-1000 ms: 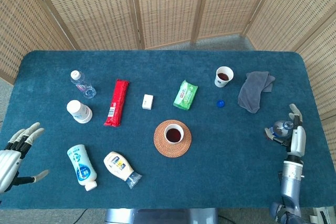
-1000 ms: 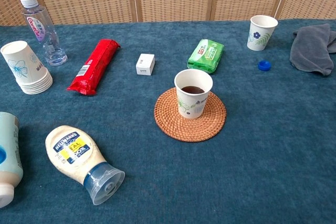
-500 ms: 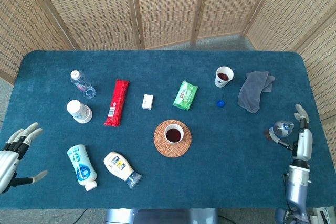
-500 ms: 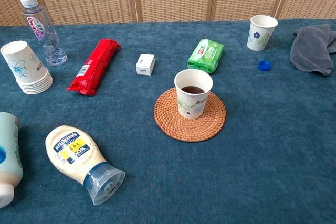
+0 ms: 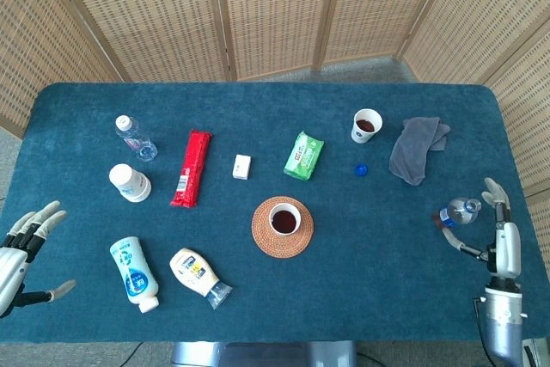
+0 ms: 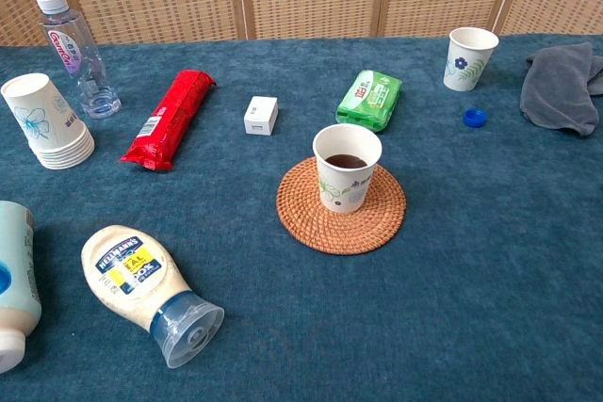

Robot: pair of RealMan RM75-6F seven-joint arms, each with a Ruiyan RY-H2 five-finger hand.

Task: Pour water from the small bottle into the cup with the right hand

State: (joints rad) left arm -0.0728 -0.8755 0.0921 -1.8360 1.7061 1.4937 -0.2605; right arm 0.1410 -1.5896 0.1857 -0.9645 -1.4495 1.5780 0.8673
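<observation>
The small clear bottle (image 5: 458,211) stands uncapped near the table's right edge. My right hand (image 5: 503,242) is just to the right of it, fingers spread, holding nothing; its thumb reaches toward the bottle's base. The paper cup (image 5: 284,218) (image 6: 346,167) holds dark liquid and sits on a round woven coaster (image 5: 282,239) (image 6: 341,218) mid-table. A blue bottle cap (image 5: 362,169) (image 6: 474,118) lies on the cloth. My left hand (image 5: 21,251) hovers open at the near left edge. Neither hand shows in the chest view.
A second cup (image 5: 367,125) and grey cloth (image 5: 417,148) lie at far right. There are a green packet (image 5: 304,155), white box (image 5: 241,166), red pack (image 5: 191,168), larger water bottle (image 5: 135,137), cup stack (image 5: 130,182), and two squeeze bottles (image 5: 133,273) (image 5: 199,277).
My right hand has risen and drawn away to the right of the small bottle. The bottle stays standing. The left hand has barely moved.
</observation>
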